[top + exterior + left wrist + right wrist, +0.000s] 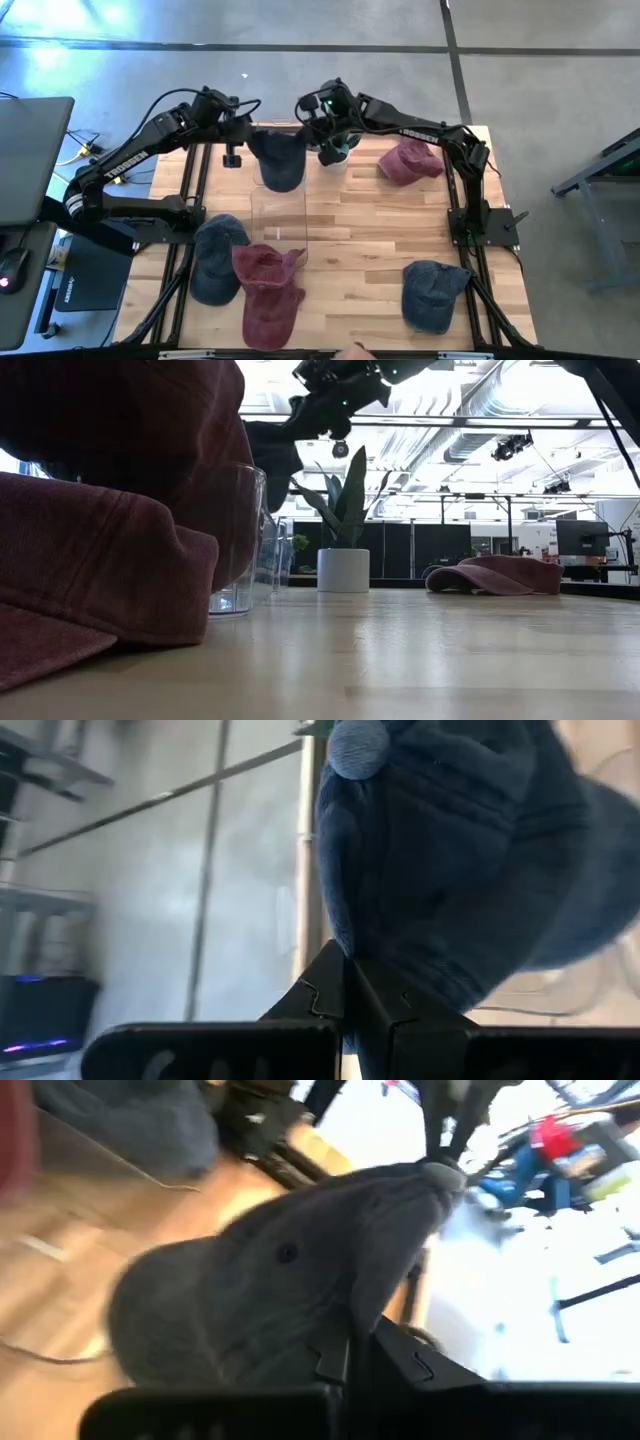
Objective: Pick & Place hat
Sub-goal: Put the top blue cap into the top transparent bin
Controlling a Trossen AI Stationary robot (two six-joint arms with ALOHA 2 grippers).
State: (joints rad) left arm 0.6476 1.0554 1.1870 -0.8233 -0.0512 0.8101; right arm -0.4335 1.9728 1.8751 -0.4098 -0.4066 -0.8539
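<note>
A dark blue cap (279, 160) hangs between the two arms near the far edge of the worktop (370, 225), about midway along it. It is soft, faded denim-like fabric with stitched panels, a small eyelet and a paler fabric button (357, 747) at the crown. It droops below the grippers, above the far end of a clear plastic container (279, 222) that stands on the wood.

The left gripper (243, 131) has its fingers pressed together on the cap's fabric at one side; in the left wrist view the cloth runs down into the closed fingertips. The right gripper (318, 127) pinches the opposite side, its fingers likewise closed on the fabric, as the right wrist view shows.

Just beside the right gripper stands a small potted plant (336, 152) in a white pot. A maroon cap (409, 162) lies toward the far right corner. Near the front edge lie a blue cap (217, 260) and a dark red cap (268, 293), overlapping, left of centre, and another blue cap (433, 294) toward the right.
</note>
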